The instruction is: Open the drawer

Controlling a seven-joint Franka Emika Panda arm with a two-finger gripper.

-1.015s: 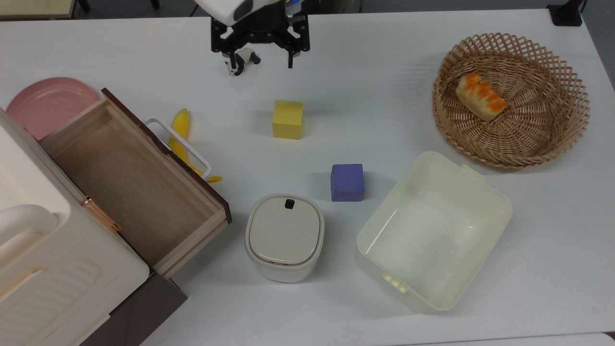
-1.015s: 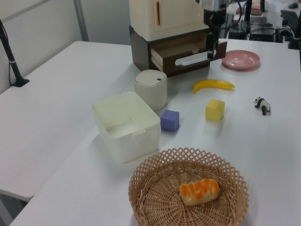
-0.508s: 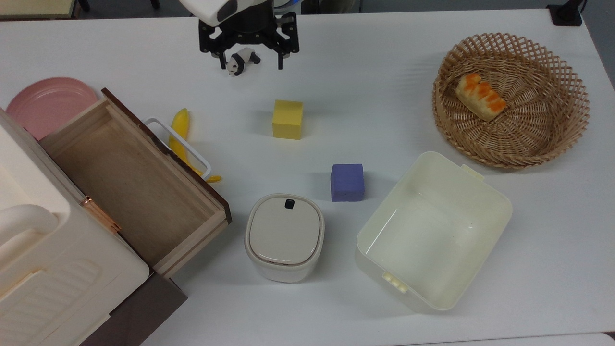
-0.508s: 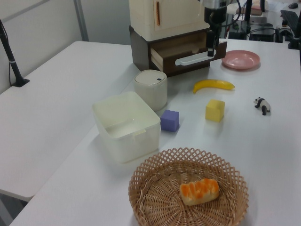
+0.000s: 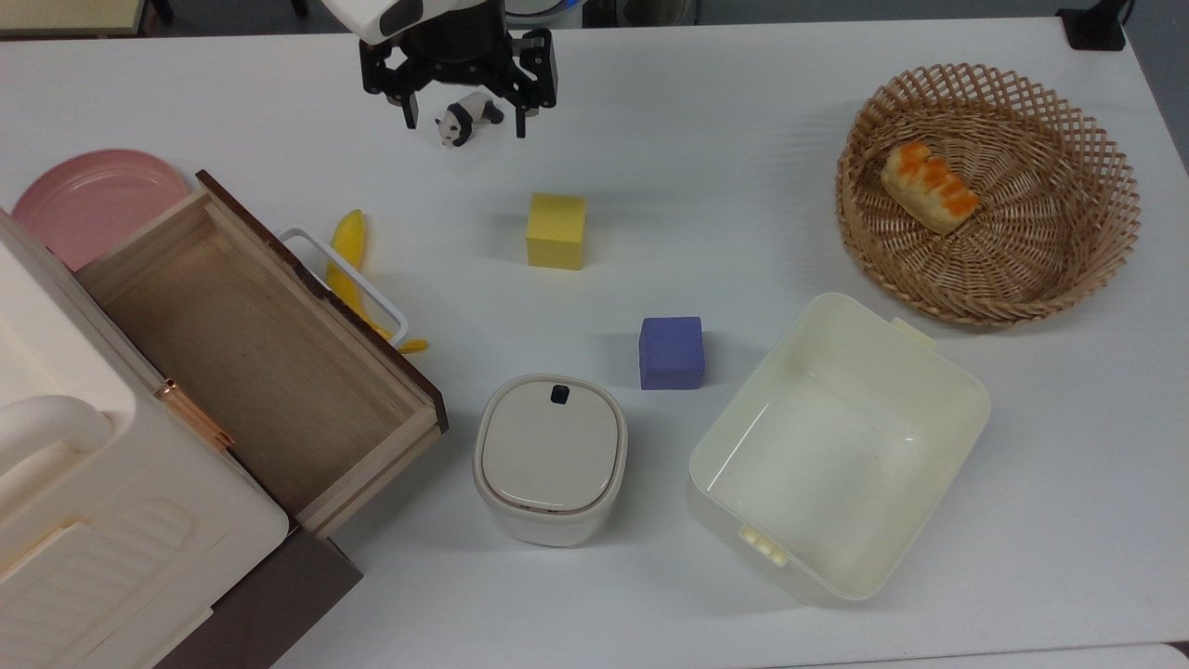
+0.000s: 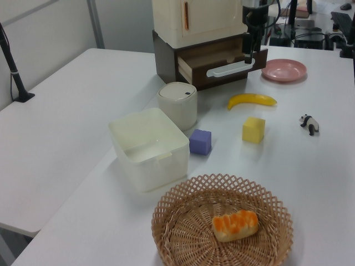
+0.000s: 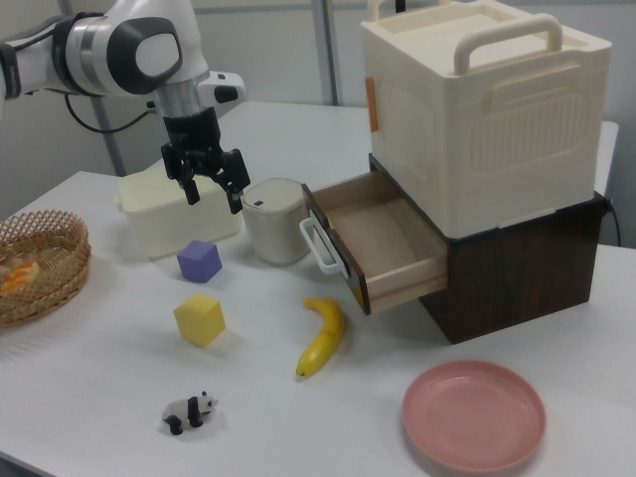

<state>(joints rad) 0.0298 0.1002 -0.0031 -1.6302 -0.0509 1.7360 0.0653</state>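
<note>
Hanging spread and empty above the worktop, the tool is seen well apart from the drawer, which lies toward the top view's lower left, already pulled far out with its long front set diagonally. A panda sits beneath the tool; a banana lies just beside the handle.

I see a lab or office test room: pushed-together white tables with staged toy props, a black clamp stand, cables and equipment behind, and the Franka arm over the tabletop.
</note>
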